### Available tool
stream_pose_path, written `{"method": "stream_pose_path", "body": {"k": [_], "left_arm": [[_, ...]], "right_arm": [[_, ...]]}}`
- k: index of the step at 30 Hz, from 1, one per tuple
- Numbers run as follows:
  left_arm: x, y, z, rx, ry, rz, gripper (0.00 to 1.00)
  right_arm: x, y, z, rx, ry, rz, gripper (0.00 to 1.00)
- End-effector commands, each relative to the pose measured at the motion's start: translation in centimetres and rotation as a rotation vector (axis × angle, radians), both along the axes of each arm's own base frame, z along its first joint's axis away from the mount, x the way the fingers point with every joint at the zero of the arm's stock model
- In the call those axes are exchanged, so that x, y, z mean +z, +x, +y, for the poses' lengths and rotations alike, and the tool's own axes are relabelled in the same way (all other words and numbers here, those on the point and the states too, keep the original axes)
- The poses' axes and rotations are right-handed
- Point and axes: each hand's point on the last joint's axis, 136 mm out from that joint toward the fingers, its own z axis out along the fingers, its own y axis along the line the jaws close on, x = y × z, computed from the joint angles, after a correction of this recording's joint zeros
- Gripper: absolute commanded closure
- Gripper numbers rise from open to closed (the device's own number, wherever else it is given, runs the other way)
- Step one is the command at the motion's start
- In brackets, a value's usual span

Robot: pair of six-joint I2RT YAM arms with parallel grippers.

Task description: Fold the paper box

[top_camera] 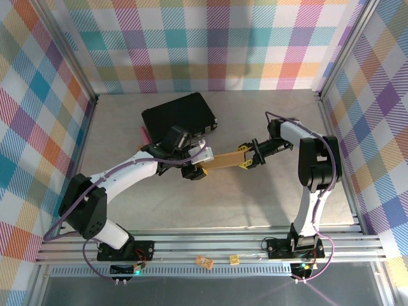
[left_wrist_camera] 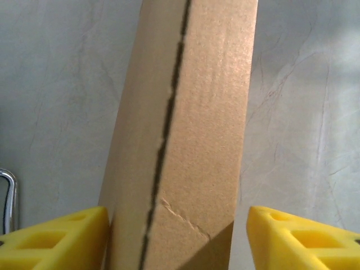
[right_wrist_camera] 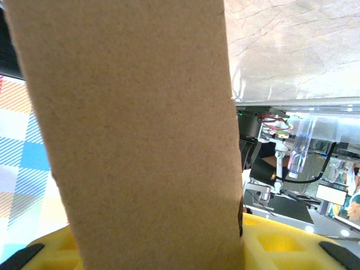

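The paper box [top_camera: 223, 160] is a brown cardboard piece, narrow but not flat, held above the table between the two arms. In the left wrist view the paper box [left_wrist_camera: 185, 124] stands between the yellow fingers with a dark seam running down it. My left gripper [left_wrist_camera: 177, 228] is open around it: the left finger [left_wrist_camera: 62, 239] touches the cardboard, the right finger [left_wrist_camera: 298, 236] stands a little apart. My left gripper [top_camera: 196, 167] is at the box's left end. My right gripper [top_camera: 246, 159] is shut on the right end, and the box [right_wrist_camera: 135, 129] fills most of the right wrist view.
A black hard case [top_camera: 179, 113] lies on the table behind the left arm, with a pink object [top_camera: 145, 135] at its near left corner. Checked walls close the table on three sides. Two small yellow pieces [top_camera: 204, 261] rest on the front rail.
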Motion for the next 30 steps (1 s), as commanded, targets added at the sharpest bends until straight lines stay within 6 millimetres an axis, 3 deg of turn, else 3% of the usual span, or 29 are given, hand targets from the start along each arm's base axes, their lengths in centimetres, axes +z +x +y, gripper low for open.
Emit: {"method": "stream_pose_path", "body": {"k": [1, 7, 11, 14, 20, 23, 30], "left_arm": [[0.2, 0.1, -0.6, -0.003, -0.014, 0.054, 0.43], [-0.2, 0.2, -0.6, 0.001, -0.008, 0.063, 0.49], [-0.2, 0.0, -0.7, -0.003, -0.011, 0.073, 0.59], [0.0, -0.2, -0.7, -0.005, -0.015, 0.078, 0.67], [0.9, -0.5, -0.4, 0.003, -0.019, 0.079, 0.67], [1.6, -1.1, 0.0, 0.01, -0.021, 0.104, 0.66], [2.1, -3.8, 1.1, 0.021, -0.011, 0.248, 0.67]], "right_arm": [[-0.1, 0.5, -0.1, -0.012, -0.001, 0.029, 0.64], [-0.2, 0.8, 0.0, -0.018, 0.002, 0.031, 0.63], [-0.2, 1.0, 0.0, -0.023, 0.007, 0.027, 0.6], [-0.2, 1.2, -0.1, -0.025, 0.002, 0.02, 0.53], [0.9, 2.6, -1.1, -0.014, -0.059, -0.084, 0.32], [2.7, 3.9, -2.7, -0.005, -0.131, -0.214, 0.28], [8.5, 6.3, -9.3, 0.059, -0.493, -0.744, 0.27]]}}
